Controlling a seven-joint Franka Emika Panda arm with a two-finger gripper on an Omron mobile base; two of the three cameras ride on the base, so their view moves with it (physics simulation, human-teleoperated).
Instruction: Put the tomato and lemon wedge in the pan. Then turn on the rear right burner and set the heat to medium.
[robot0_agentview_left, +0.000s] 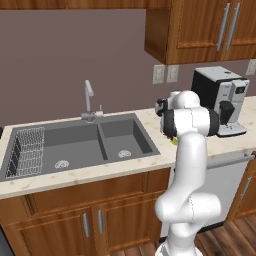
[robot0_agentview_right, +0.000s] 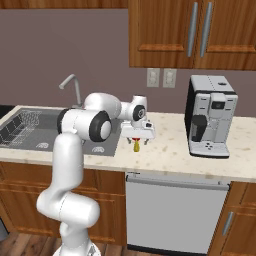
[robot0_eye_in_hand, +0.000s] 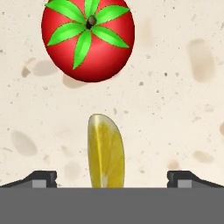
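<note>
The end effector (robot0_eye_in_hand: 112, 177) hangs low over the surface (robot0_eye_in_hand: 175, 109) with its jaws spread wide and nothing between them gripped. In the hand view its two dark fingertips (robot0_eye_in_hand: 41, 177) stand well apart at the bottom edge, and the lemon wedge (robot0_eye_in_hand: 106, 151) lies between them, nearer the one on that view's left, long axis running away from the hand. Just beyond the wedge's far tip, apart from it, sits the tomato (robot0_eye_in_hand: 88, 39), its green calyx facing the camera. In the right base view the end effector (robot0_agentview_right: 136, 138) points down at the surface (robot0_agentview_right: 175, 150), with the yellow wedge (robot0_agentview_right: 135, 146) directly under it, between the sink (robot0_agentview_right: 30, 131) and the coffee machine (robot0_agentview_right: 209, 116).

The wedge looks light and firm enough for a pinch, though its rind is probably slick and its flesh would give under hard pressure. Its two flat cut faces seem the best hold: they face the fingers as it lies, so closing across the narrow width near the middle should seat it. The tomato is round, glossy and likely to roll or squirt out, so it wants a centred grip across its widest part, gently. Both pieces rest on the surface, not yet in the pan.
</note>
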